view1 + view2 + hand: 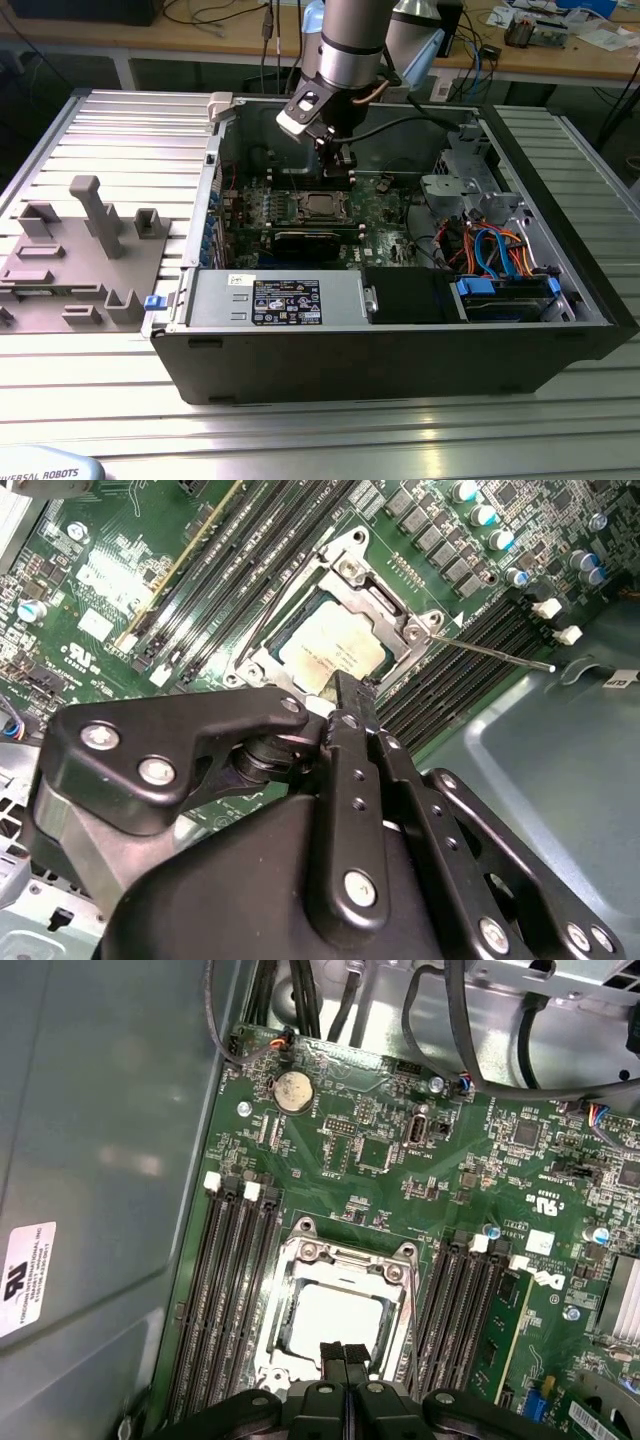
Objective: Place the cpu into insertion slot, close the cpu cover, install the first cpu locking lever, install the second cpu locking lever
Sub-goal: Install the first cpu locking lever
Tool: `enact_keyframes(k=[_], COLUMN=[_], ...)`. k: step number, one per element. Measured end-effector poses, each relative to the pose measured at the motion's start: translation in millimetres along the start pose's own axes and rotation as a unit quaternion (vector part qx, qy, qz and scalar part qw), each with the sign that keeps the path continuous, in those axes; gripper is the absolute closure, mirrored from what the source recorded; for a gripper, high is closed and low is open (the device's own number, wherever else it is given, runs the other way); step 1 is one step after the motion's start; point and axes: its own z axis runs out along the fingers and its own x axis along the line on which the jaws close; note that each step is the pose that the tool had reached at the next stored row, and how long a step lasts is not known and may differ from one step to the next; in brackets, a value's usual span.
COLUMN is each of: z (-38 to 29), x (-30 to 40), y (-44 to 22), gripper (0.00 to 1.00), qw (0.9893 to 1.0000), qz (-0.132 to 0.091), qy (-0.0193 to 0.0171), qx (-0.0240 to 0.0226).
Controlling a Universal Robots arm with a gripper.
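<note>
The cpu (335, 1325) lies flat in the insertion slot (303, 212) on the green board, silvery top up. The cpu cover (300, 1260) is down around it, its window framing the chip; both also appear in the second wrist view, cpu (335, 650) and cover (370, 580). A thin metal locking lever (500, 652) sticks out from the socket's corner over the memory slots. My gripper (345, 1353) hangs just above the socket's edge, fingers shut together with nothing between them. In the exterior view the gripper (338, 165) is a little behind the cpu (320, 205).
Long black memory slots (225, 1290) flank the socket on both sides. A coin cell (292, 1090) and cables lie beyond it. The case holds a power supply (285, 300) in front and a drive cage with blue and orange cables (495, 250). A grey fixture (80, 250) stands outside.
</note>
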Motion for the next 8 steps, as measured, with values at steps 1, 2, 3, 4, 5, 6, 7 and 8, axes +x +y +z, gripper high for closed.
enact_keyframes(k=[1, 2, 3, 4, 5, 6, 7, 8], z=[0.0, 0.0, 0.0, 0.0, 0.0, 0.0, 0.0, 0.0], x=[0.0, 0.0, 0.0, 0.0, 0.0, 0.0, 0.0, 0.0], y=[0.0, 0.0, 0.0, 0.0, 0.0, 0.0, 0.0, 0.0], gripper=[0.89, 0.89, 0.89, 0.89, 0.89, 0.89, 0.89, 0.89], qw=[1.0, 1.0, 1.0, 1.0, 1.0, 1.0, 0.9999, 0.9999], qz=[-0.002, -0.003, -0.004, -0.006, -0.008, -0.01, -0.011, -0.012], qy=[-0.0001, -0.0002, -0.0002, -0.0003, -0.0004, -0.0005, -0.0006, -0.0007], qx=[0.0001, 0.0001, 0.0002, 0.0002, 0.0002, 0.0003, 0.0003, 0.0004])
